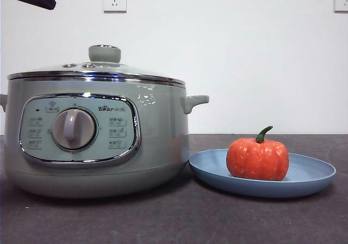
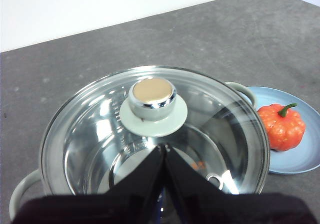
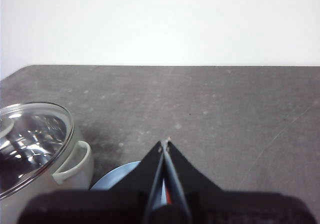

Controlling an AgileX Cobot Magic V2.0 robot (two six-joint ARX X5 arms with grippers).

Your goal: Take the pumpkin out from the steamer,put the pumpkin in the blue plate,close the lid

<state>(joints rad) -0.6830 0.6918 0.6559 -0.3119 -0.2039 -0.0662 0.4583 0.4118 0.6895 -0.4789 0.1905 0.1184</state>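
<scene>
Already the pumpkin (image 1: 258, 158) is seated on the blue plate (image 1: 315, 174) and the lid (image 2: 100, 129) on the steamer (image 1: 157, 141); the closed, empty left gripper (image 2: 164, 146) is poised above the knob (image 2: 152, 98), nearer than the closed right gripper (image 3: 165, 143).

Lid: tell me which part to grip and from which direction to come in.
Grip the stubby knob at the centre of the lid, coming straight down from above. The glass dome sits flat on the steamer, so its chrome rim offers no edge to pinch; the knob stands upright, narrow enough for two jaws. The left gripper, jaws shut, hangs above the lid.
</scene>
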